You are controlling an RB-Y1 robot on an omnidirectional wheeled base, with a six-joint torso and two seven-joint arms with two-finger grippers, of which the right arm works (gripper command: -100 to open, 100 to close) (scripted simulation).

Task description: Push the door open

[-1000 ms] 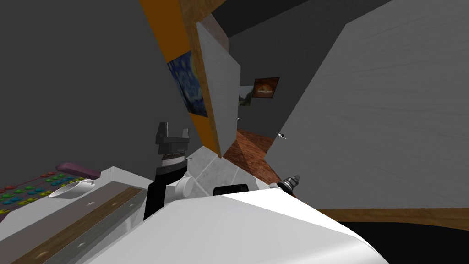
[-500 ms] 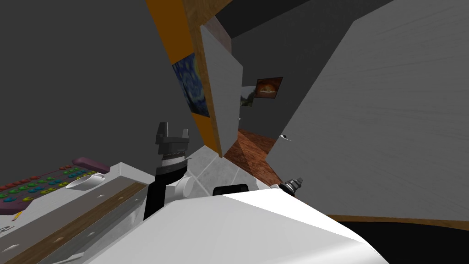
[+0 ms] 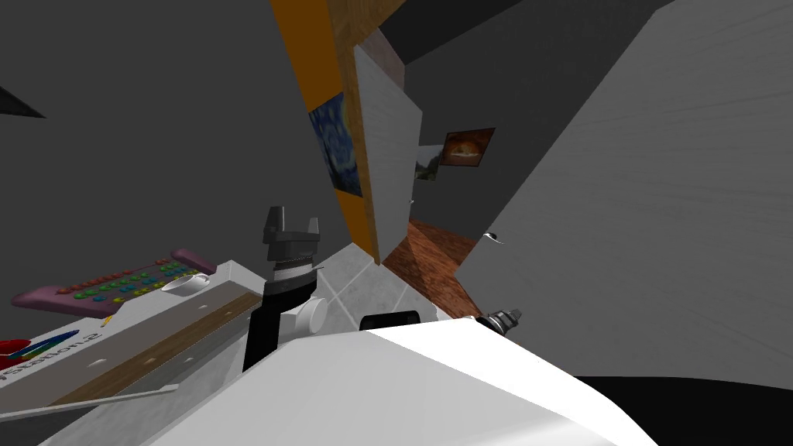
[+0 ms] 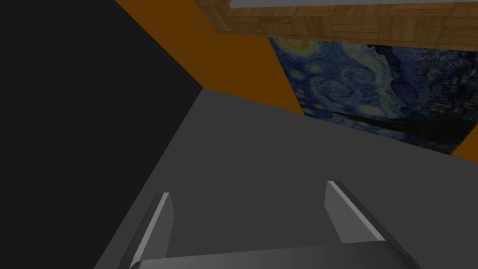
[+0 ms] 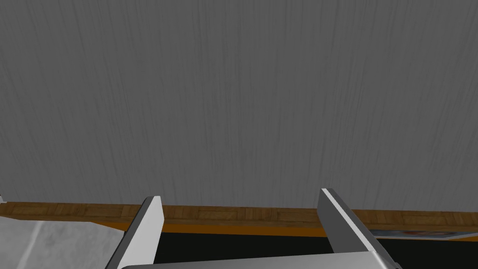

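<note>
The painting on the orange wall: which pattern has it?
Painting: dark blue swirls with yellow spots; clearest in the left wrist view.

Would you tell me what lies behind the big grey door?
Past its edge: a brown floor and two pictures on a dark wall. The door covers the rest.

White bench (image 3: 228, 279), low on left, brown wood strip (image 3: 155, 348) along its side. On it: purple board (image 3: 108, 285) studded with coloured buttons, white cup (image 3: 186, 283) just beside, flat white lettered box (image 3: 46, 353), red item (image 3: 11, 350) at edge. Grey tiled floor (image 3: 348, 279) alongside; red-brown wood floor (image 3: 434, 255) beyond.
</note>
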